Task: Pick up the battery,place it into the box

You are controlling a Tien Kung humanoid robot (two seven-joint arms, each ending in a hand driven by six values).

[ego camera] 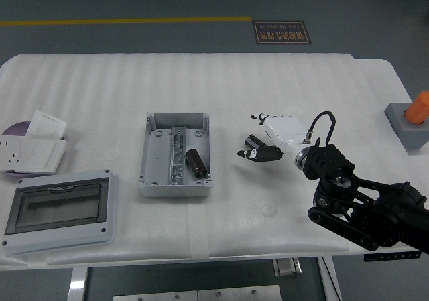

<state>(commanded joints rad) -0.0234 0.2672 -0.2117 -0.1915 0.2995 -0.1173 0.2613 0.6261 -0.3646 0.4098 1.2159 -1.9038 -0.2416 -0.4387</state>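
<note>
I see the right hand [268,140] reaching in from the lower right over the white worktop [268,80], to the right of the box [175,155]. Its fingers [258,155] are spread open around a small dark cylindrical battery [253,141], which shows between the fingertips and the white palm; the hand has not closed on it, and the battery lies on the worktop surface.

The box is a grey open enclosure near the worktop centre, well apart from the hand. It has a metal rail [177,155] running along its middle. A second dark cylinder [196,162] lies inside it, in the compartment right of the rail, tilted.

At front left lies a grey cover with a clear window [59,209]. Behind it, at the left edge, sit a white socket plate [30,153] and a white card [45,125]. At the far right edge, a grey block [406,123] carries an orange object [418,107].

The left arm is not visible.
</note>
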